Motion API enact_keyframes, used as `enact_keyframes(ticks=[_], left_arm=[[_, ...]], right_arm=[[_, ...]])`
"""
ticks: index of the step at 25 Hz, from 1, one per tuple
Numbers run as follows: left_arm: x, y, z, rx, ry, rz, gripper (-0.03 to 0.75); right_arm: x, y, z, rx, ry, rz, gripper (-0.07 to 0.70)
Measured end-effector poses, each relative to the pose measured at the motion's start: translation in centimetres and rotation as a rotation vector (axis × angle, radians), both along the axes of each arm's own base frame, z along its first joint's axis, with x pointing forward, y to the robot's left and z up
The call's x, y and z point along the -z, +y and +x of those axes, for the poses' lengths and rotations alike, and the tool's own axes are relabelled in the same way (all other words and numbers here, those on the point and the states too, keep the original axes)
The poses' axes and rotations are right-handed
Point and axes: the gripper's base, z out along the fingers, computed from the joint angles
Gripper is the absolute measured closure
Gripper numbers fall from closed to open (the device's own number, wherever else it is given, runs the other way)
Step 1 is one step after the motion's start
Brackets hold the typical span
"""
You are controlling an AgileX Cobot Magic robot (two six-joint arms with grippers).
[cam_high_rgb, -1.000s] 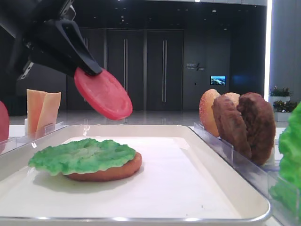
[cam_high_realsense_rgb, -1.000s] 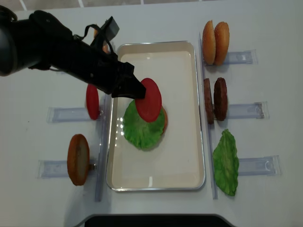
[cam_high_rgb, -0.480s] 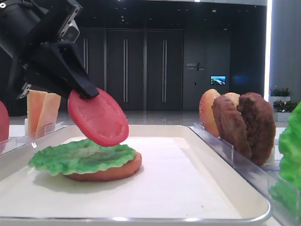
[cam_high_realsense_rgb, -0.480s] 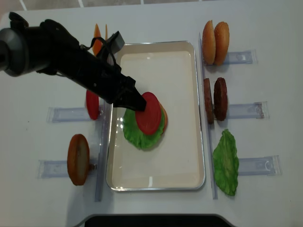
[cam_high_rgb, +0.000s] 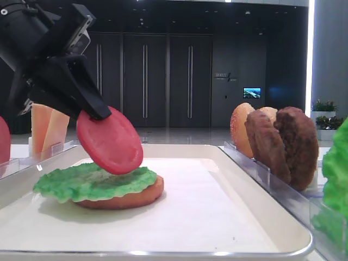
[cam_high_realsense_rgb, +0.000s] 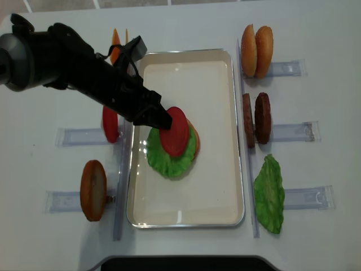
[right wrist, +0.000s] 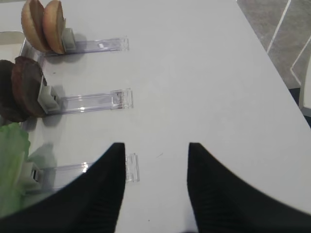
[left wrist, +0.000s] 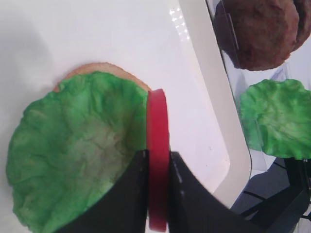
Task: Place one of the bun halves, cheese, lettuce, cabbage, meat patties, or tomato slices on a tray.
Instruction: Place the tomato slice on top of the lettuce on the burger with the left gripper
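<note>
A cream-white tray (cam_high_realsense_rgb: 210,84) holds a bun half (cam_high_rgb: 133,200) topped with a green lettuce leaf (cam_high_realsense_rgb: 165,157). My left gripper (cam_high_realsense_rgb: 160,119) is shut on a red tomato slice (cam_high_realsense_rgb: 175,131). It holds the slice tilted over the lettuce, lower edge down at the leaf. The left wrist view shows the slice (left wrist: 157,131) edge-on, pinched between both fingers (left wrist: 135,184), with the lettuce (left wrist: 73,155) just beneath. My right gripper (right wrist: 155,145) stands open over bare table, holding nothing.
Clear racks flank the tray. On the left are a second tomato slice (cam_high_realsense_rgb: 110,124), a bun half (cam_high_realsense_rgb: 93,190) and cheese slices (cam_high_rgb: 49,128). On the right are two bun halves (cam_high_realsense_rgb: 256,51), two meat patties (cam_high_realsense_rgb: 256,117) and a lettuce leaf (cam_high_realsense_rgb: 269,193).
The left gripper has carried the tomato slice down and slightly left, from well above the tray to just over the lettuce. Its grip stayed shut.
</note>
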Motion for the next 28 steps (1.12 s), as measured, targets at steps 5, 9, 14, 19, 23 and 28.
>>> enact_keyframes(ticks=[5,9,14,19,23,28], left_arm=[[0.0,0.0,0.0,-0.002,-0.002,0.001,0.654],[0.0,0.0,0.0,-0.005,0.000,-0.004,0.654],[0.9,-0.2,-0.1,0.022,0.042,-0.012,0.654],[1.5,-0.2,0.0,0.021,0.058,-0.011,0.654],[1.5,-0.2,0.0,0.025,0.059,-0.003,0.654],[1.8,0.1,-0.1,0.031,0.071,0.035,0.546]], right_arm=[[0.0,0.0,0.0,0.000,0.000,0.000,0.339],[0.0,0.0,0.0,0.000,0.000,0.000,0.339],[0.0,0.0,0.0,0.000,0.000,0.000,0.339],[0.0,0.0,0.0,0.000,0.000,0.000,0.339],[0.0,0.0,0.0,0.000,-0.001,0.000,0.339],[0.0,0.0,0.0,0.000,-0.001,0.000,0.339]])
